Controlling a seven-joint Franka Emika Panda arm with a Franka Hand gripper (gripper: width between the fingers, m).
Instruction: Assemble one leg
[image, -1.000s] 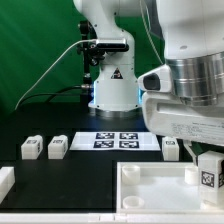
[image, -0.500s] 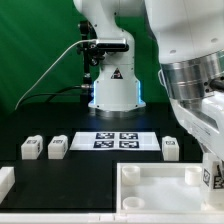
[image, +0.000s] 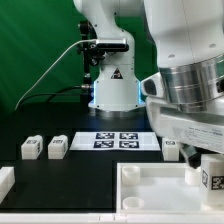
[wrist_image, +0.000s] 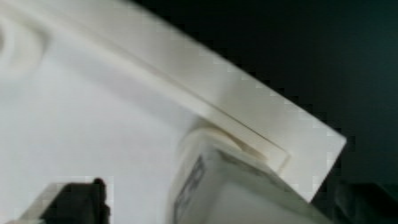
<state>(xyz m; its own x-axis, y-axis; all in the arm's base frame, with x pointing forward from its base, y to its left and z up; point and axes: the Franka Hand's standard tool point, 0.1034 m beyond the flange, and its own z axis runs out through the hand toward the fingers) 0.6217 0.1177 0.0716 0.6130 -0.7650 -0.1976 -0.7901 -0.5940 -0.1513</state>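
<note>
Green curtain (image: 30, 40) hangs behind; black table (image: 90, 165) lies under even light.

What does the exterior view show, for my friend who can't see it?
The robot's pincer is open around a small tagged leg at a white tray's corner, on the exterior view's right. Behind the tray, the marker board and spare legs lie on the black table.

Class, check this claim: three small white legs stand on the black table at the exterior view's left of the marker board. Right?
Not three but two: the exterior view shows two small white legs on the black table at its left of the marker board.
</note>
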